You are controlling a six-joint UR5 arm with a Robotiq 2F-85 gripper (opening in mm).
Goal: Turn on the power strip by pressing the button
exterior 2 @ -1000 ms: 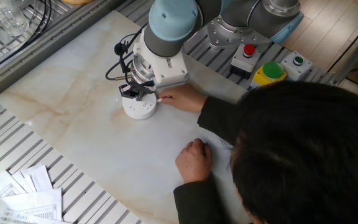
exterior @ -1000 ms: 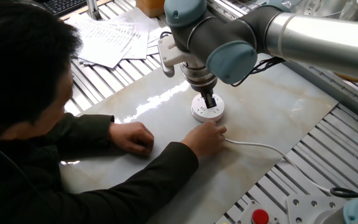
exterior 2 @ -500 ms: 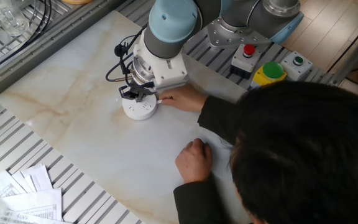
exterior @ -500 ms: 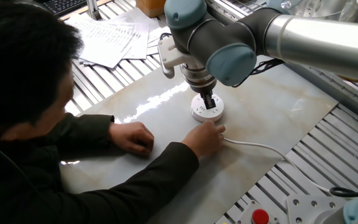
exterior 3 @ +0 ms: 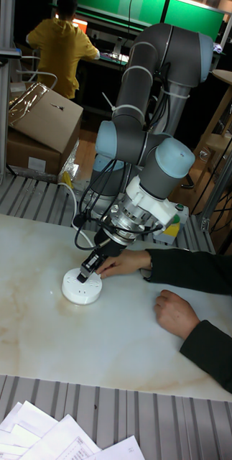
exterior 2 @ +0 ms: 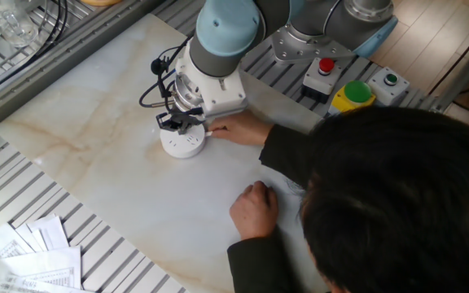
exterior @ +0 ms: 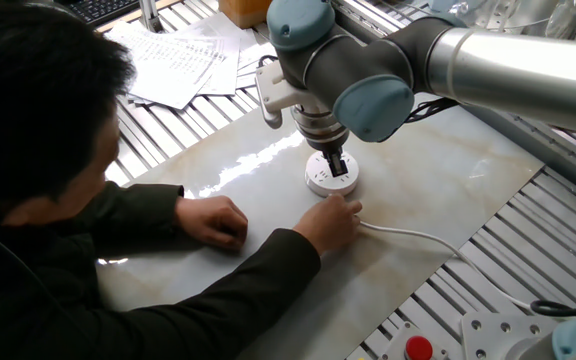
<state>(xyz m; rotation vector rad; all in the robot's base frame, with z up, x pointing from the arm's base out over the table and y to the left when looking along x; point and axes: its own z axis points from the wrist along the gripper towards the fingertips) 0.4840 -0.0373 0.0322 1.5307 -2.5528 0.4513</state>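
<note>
The power strip (exterior: pixel 320 184) (exterior 2: pixel 182 145) (exterior 3: pixel 80 287) is a round white puck lying on the marble table, with a thin white cord (exterior: pixel 418 237) trailing to the right. My gripper (exterior: pixel 337 166) (exterior 2: pixel 177 124) (exterior 3: pixel 87 271) points down onto it. Its black fingers are shut together and the tip touches the puck's top face. The fingertips cover that spot, so the button cannot be made out. A person's hand (exterior: pixel 333 218) (exterior 3: pixel 123 262) rests against the puck's near edge.
The person leans over the table with the other hand (exterior: pixel 213 220) (exterior 3: pixel 174 313) loosely curled on the marble. Papers (exterior: pixel 178 60) (exterior 2: pixel 39 256) lie off the slab. A red button box (exterior 2: pixel 326 67) and a yellow-green button (exterior 2: pixel 352 94) sit by the arm's base.
The gripper tip and the puck have shifted very slightly. The person's hands stay where they were.
</note>
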